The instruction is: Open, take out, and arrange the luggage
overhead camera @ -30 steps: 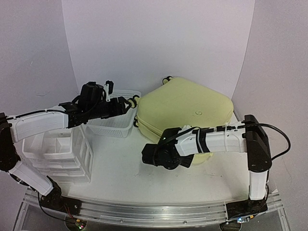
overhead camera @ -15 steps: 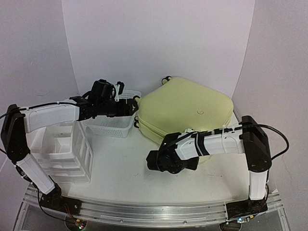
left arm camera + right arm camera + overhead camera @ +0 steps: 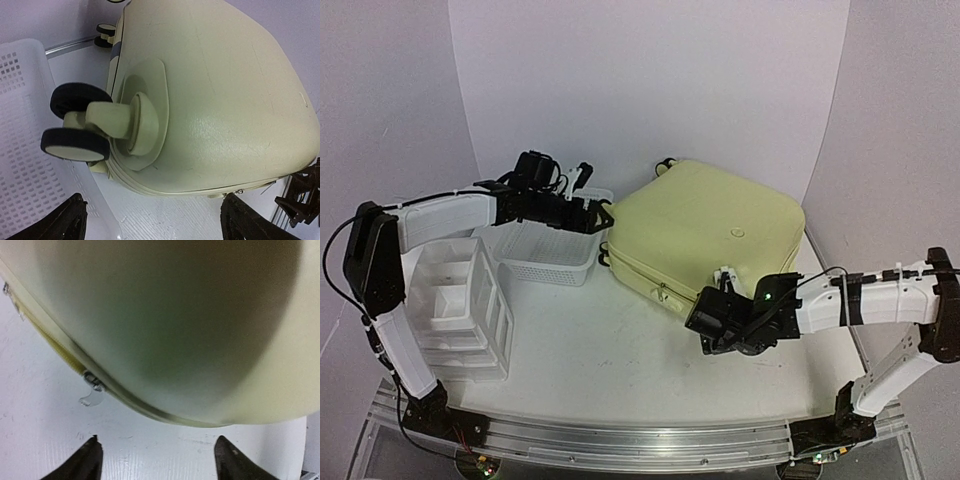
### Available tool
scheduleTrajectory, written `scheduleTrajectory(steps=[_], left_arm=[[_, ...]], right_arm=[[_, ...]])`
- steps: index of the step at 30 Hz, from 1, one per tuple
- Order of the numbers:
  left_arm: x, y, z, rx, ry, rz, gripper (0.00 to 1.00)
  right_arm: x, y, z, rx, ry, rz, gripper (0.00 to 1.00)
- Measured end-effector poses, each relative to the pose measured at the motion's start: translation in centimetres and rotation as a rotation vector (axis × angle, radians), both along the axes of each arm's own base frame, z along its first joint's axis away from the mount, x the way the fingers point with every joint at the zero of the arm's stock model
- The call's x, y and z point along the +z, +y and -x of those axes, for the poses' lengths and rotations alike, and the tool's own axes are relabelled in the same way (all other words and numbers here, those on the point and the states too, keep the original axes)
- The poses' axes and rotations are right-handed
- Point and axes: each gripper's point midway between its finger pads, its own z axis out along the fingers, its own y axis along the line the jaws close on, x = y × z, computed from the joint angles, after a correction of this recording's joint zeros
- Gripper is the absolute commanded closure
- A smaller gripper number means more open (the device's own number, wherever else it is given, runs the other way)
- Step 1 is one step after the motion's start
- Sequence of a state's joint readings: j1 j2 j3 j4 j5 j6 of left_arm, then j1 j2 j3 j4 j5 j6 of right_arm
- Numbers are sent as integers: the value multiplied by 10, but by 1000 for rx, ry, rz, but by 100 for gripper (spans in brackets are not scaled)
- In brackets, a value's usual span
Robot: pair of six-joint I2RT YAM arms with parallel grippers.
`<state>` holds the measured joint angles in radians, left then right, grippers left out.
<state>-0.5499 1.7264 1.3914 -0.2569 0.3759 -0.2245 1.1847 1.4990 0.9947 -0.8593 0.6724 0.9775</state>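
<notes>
**Grippers are hanging open at two corners of the luggage (image 3: 705, 225)**

Left gripper (image 3: 155, 222) is hovering with its fingers spread wide and empty, just off the twin wheels (image 3: 75, 122) at the case's left corner, by the white basket (image 3: 555, 255). Right gripper (image 3: 157, 457) is gaping too, facing the near edge by a zipper pull (image 3: 89, 397). The pale yellow case is lying flat and zipped on the table (image 3: 600, 350).

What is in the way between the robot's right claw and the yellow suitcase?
Nothing that shows. The right gripper, jaws open, faces the luggage at its near edge, with only bare table between them. A small zipper pull hangs at the seam just ahead of it.
</notes>
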Motion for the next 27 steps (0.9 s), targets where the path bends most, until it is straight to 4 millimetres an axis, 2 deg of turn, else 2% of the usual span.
scheduleTrajectory(steps=[2,6,9,12,15,18,24,27], left_arm=[[2,-3,-8,-54,-28,-23,2],[4,-8,-23,-76,-21,-34,1],[-4,-5,-38,22,48,-19,5],[-7,-2,-44,123,150,35,8],[-9,1,-54,235,235,104,10],[-10,2,-61,316,294,157,12],[-12,6,-67,412,356,210,16],[-13,8,-68,437,371,219,17]], right_arm=[[-10,7,5,65,46,-15,2],[-25,21,12,136,100,-63,2],[-26,31,11,129,91,-125,2],[-21,33,3,60,38,-196,2],[-14,32,-7,-13,-26,-245,15],[-9,29,-13,-88,-80,-277,18],[-8,26,-25,-281,-157,-261,35],[-8,25,-28,-376,-179,-248,37]])
